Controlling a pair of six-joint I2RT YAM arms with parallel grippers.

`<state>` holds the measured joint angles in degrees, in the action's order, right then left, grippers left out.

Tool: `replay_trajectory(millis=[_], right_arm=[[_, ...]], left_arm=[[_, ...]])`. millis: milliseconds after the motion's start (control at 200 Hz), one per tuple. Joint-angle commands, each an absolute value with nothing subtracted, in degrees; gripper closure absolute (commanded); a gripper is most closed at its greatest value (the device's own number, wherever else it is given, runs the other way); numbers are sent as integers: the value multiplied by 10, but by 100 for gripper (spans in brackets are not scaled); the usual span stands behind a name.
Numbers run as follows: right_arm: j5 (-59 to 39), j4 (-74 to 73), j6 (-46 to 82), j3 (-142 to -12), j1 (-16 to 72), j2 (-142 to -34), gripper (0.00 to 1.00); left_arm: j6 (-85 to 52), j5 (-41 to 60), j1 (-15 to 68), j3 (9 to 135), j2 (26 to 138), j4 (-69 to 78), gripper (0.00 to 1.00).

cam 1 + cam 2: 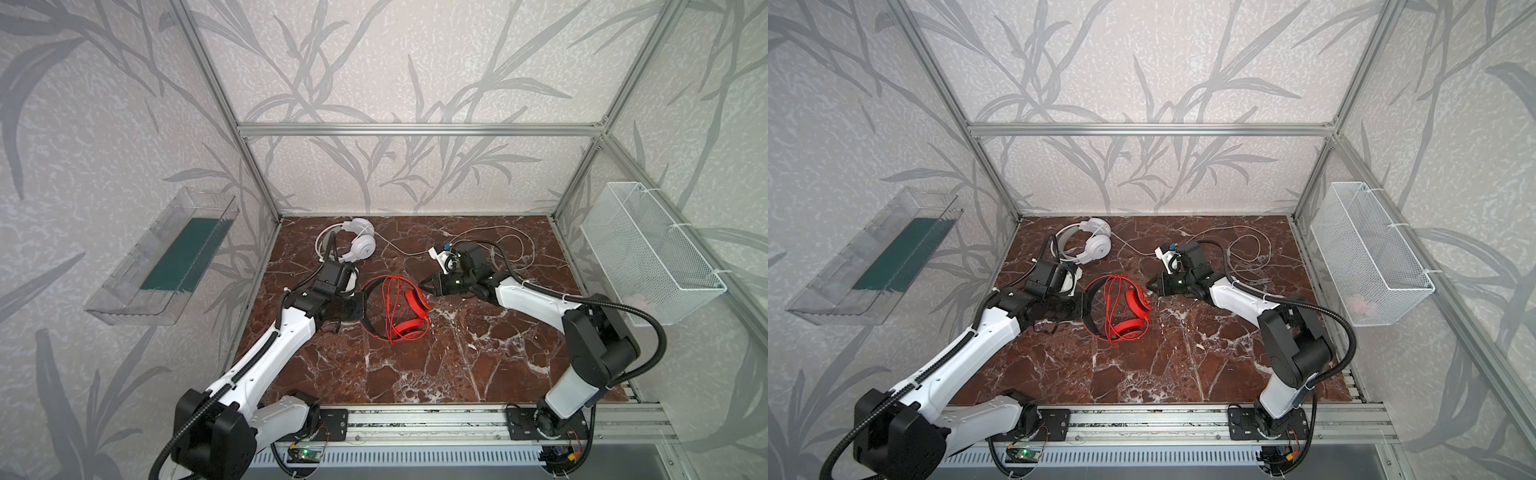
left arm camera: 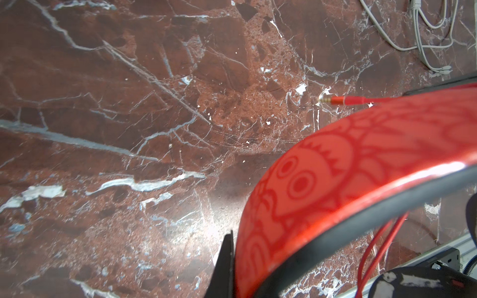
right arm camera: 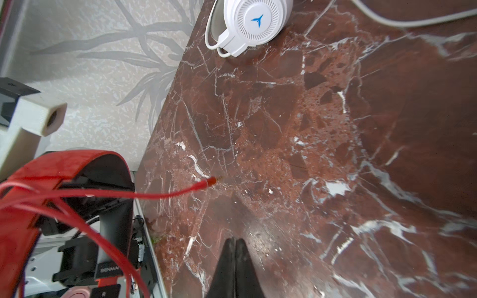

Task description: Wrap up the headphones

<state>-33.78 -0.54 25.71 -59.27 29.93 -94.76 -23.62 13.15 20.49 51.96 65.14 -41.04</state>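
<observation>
The red headphones stand tilted mid-table, their thin red cable looped across the band in several turns. My left gripper is shut on their patterned red headband; one black finger shows beside it. The cable's plug hangs free just over the table. My right gripper is shut and empty, just right of the upper earcup. The white headphones lie at the back left, their cable loose.
The white cable sprawls in loops over the back right of the marble table. A clear tray hangs on the left wall and a white mesh basket on the right. An aluminium rail runs along the front edge.
</observation>
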Motion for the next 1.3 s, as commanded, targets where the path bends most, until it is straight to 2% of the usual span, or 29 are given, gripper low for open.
replay_trajectory(millis=[0,210,285,295,315,330,345,360,585,850,1295], right_arm=[[-261,64,216,-576,290,-902,84],[-144,137,169,-575,286,-840,57],[-113,154,157,-573,285,-820,43],[-109,156,156,-572,284,-818,40],[-102,159,154,-570,285,-812,27],[-97,161,152,-569,285,-809,22],[-93,162,151,-568,285,-805,7],[-89,163,150,-566,284,-802,0],[-50,156,150,-540,279,-759,1],[-45,165,159,-533,274,-742,1],[-45,162,166,-530,263,-751,1]], left_arm=[[-254,123,201,520,631,-440,100],[-269,108,201,521,600,-499,100],[-270,101,201,521,585,-528,100],[-270,100,201,521,583,-533,100],[-273,96,201,521,579,-541,100],[-276,95,201,520,576,-545,100],[-279,95,201,519,573,-547,100],[-280,96,201,517,569,-548,100],[-296,94,201,505,568,-587,100],[-303,103,201,506,662,-580,100],[-296,59,192,544,790,-530,100]])
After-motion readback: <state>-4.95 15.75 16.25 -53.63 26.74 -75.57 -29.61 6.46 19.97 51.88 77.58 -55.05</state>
